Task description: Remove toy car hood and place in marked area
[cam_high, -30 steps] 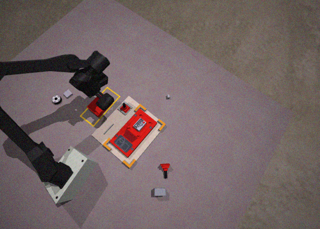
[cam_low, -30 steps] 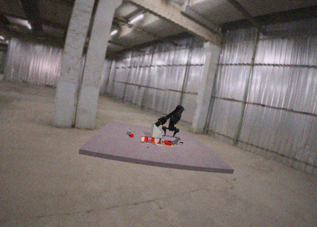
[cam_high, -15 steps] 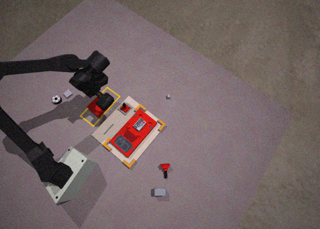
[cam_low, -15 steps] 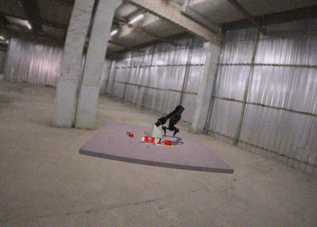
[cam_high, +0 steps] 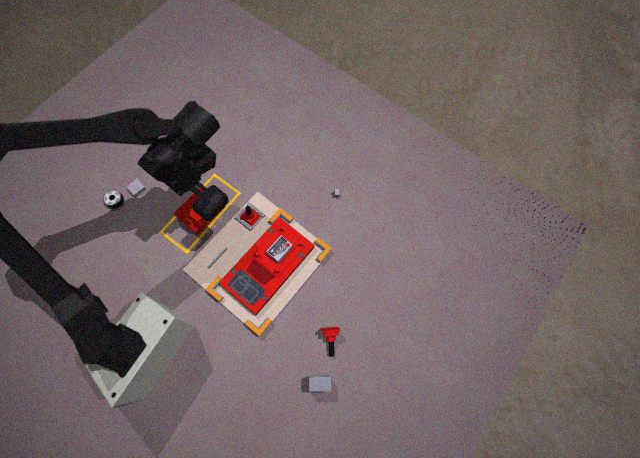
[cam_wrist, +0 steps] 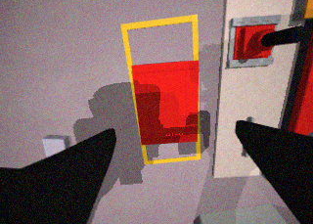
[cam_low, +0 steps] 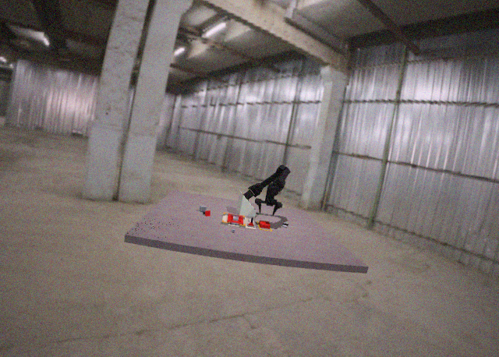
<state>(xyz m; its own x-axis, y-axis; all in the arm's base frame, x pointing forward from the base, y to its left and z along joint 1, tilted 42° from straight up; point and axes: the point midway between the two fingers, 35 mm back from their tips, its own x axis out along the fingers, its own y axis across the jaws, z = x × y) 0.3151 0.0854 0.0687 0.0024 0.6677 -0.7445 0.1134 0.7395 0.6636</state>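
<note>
The red hood (cam_high: 187, 216) (cam_low: 264, 224) (cam_wrist: 178, 99) lies flat on the table inside the yellow marked outline (cam_high: 174, 242) (cam_wrist: 161, 22). In the wrist view its right edge overlaps the right-hand line. The red toy car (cam_high: 286, 267) (cam_low: 235, 221) sits on a beige board, and a grey engine-like part (cam_high: 279, 248) shows in it. My gripper (cam_low: 267, 214) (cam_wrist: 174, 130) is open and empty, its fingers spread wide. It hangs above the hood, clear of it. In the top view the arm hides part of the hood.
The beige board (cam_high: 199, 267) (cam_wrist: 220, 151) beside the outline has orange corner brackets and a red block with a black lever (cam_high: 250, 216) (cam_wrist: 251, 40). A wheel (cam_high: 112, 198), a grey block (cam_high: 135, 187), a red knob-like piece (cam_high: 330, 334) and another grey block (cam_high: 320, 384) lie around.
</note>
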